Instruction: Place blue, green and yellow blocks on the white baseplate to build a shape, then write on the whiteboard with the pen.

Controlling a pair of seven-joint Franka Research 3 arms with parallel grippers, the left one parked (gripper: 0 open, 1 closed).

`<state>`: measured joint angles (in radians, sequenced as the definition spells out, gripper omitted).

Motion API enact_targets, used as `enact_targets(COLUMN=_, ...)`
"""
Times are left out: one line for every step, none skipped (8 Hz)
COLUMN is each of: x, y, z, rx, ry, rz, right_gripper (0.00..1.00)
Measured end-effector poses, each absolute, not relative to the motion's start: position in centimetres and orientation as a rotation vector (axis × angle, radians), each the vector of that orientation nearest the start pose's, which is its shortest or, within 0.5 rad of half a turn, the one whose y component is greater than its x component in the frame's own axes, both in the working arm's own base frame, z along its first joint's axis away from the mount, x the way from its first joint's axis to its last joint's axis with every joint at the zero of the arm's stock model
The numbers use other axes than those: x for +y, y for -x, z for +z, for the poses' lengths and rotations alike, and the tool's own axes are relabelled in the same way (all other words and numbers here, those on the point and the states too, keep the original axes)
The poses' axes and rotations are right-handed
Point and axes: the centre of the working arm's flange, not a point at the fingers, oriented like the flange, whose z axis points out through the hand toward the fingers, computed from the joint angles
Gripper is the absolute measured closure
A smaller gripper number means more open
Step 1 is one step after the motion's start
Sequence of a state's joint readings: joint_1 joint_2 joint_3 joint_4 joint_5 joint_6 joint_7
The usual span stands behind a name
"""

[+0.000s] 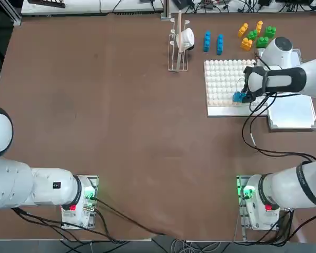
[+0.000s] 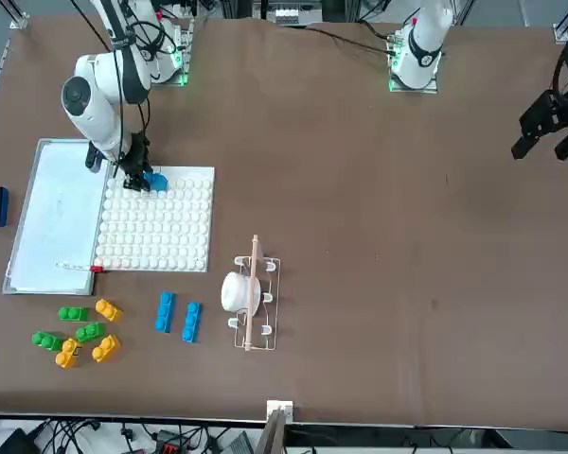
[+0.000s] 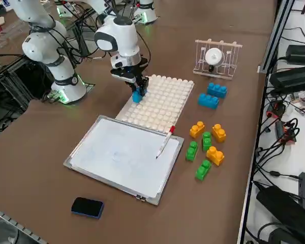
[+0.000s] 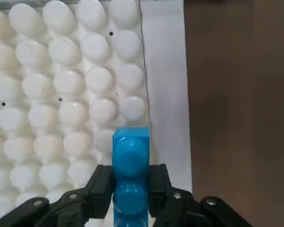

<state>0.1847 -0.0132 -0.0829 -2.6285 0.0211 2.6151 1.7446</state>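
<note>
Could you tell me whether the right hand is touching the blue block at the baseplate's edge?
Touching: in the right wrist view, the right hand has both fingers pressed against the sides of the blue block, with no gap.

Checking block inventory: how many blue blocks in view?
3. Two lie loose side by side on the table between the rack and the baseplate: and. The third is clamped in the right gripper, at the baseplate's edge. None seem hidden.

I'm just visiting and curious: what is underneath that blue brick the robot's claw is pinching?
The right gripper is shut on the blue brick, over the white baseplate near its edge. Round white studs lie beside it. Whether the brick's underside is seated on the studs is hidden by the brick itself.
</note>
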Motion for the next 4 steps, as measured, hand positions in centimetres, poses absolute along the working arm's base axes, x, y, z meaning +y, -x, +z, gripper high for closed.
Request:
enact_targets(x=4.34, y=-42.83, z=25.24, rx=2.314, ry=2.115, rz=0.015, right_gripper=0.59)
enact_targets(x=4.34, y=-42.83, z=25.24, rx=2.314, ry=2.116, rz=0.014, right_gripper=0.59)
enact_targets(x=4.36, y=-42.83, z=25.24, rx=2.309, ry=2.124, rz=0.011, right_gripper=0.59)
enact_targets(x=4.38, y=-42.82, z=25.24, rx=2.305, ry=2.132, rz=0.007, right_gripper=0.59)
